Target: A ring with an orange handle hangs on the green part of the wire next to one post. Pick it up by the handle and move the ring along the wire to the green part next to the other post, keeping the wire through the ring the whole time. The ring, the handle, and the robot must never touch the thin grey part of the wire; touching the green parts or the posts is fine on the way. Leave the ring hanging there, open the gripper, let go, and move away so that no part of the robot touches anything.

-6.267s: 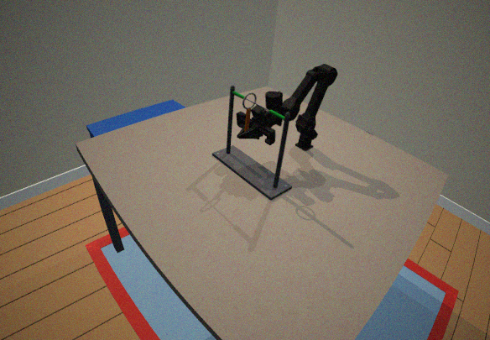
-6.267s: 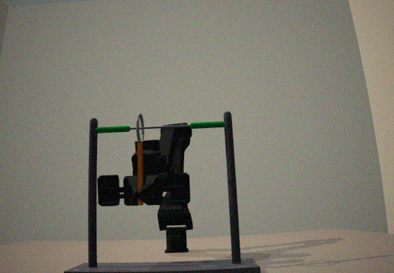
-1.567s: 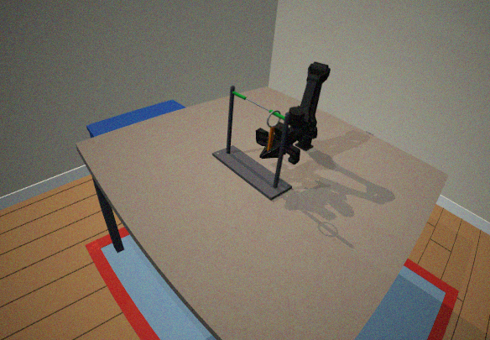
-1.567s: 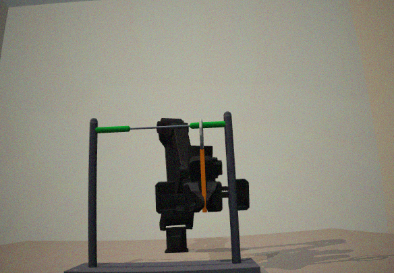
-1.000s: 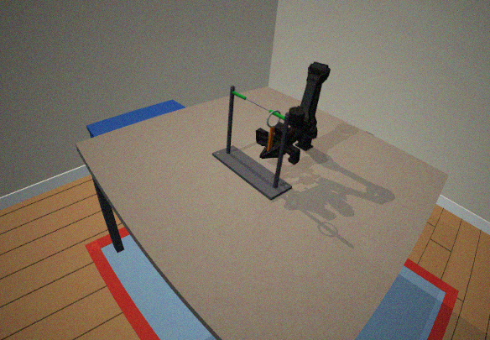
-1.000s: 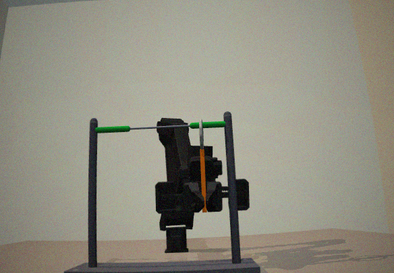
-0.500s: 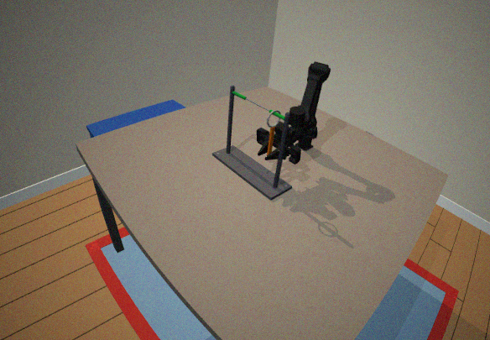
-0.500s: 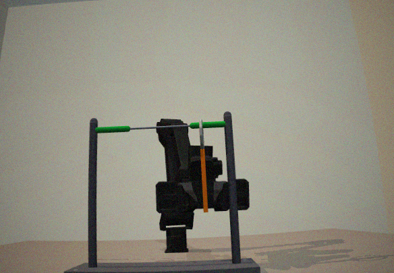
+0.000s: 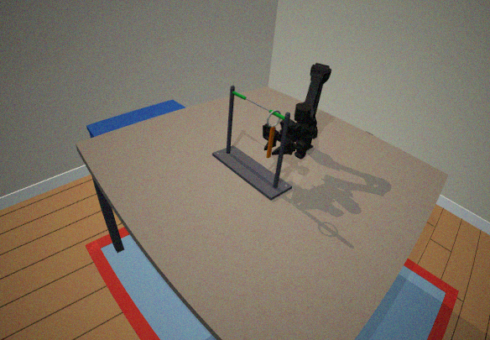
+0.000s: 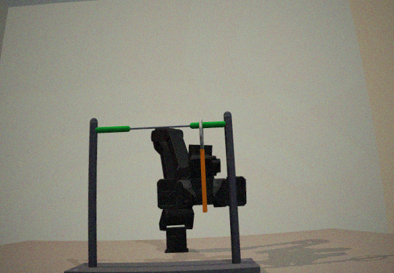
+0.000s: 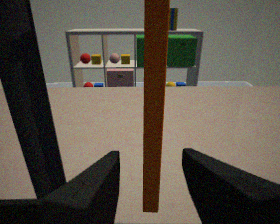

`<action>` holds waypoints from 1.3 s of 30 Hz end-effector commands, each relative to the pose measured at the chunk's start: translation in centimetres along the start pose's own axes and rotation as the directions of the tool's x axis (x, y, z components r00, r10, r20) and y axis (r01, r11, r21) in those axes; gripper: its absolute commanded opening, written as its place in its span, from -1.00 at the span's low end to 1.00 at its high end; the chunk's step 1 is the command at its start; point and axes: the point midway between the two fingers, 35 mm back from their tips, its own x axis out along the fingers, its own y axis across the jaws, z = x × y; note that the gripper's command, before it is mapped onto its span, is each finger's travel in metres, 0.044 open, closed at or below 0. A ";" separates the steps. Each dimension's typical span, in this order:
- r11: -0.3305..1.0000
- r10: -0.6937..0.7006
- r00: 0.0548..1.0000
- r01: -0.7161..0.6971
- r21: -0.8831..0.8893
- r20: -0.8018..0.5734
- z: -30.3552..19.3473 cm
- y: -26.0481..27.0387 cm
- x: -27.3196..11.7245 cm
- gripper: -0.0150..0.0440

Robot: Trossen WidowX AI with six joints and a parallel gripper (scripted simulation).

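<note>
The ring [image 9: 268, 119] [image 10: 201, 136] hangs around the green part [image 9: 278, 115] [image 10: 214, 124] beside the near post [image 9: 281, 157] [image 10: 231, 163], which is the right-hand one in the exterior view. Its orange handle [image 9: 271, 138] [image 10: 203, 176] [image 11: 155, 100] points down, nearly upright. My gripper [image 9: 270, 149] [image 10: 204, 195] [image 11: 151, 158] is partly open at the handle's lower part, with a gap on each side of it in the wrist view. The grey wire [image 9: 258, 104] [image 10: 145, 128] leads to the other green part [image 9: 239, 95] [image 10: 113, 129].
The near post also shows close on the left in the wrist view [image 11: 31, 115]. The other post [image 9: 230, 123] [image 10: 92, 193] stands at the far end of the dark base [image 9: 247, 171] [image 10: 162, 267]. A shelf [image 11: 134, 31] is beyond the table, and a blue bench [image 9: 136, 115] is at the table's side.
</note>
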 end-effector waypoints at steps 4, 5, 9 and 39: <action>1.000 -0.005 1.000 0.005 0.007 -0.002 -0.3 -0.1 -1.4 0.05; 1.000 -0.005 1.000 0.005 0.007 -0.002 -0.3 -0.1 -1.4 0.05; 1.000 -0.005 1.000 0.005 0.007 -0.002 -0.3 -0.1 -1.4 0.05; 1.000 0.001 1.000 -0.001 0.002 -0.004 -0.5 -0.2 -6.1 1.00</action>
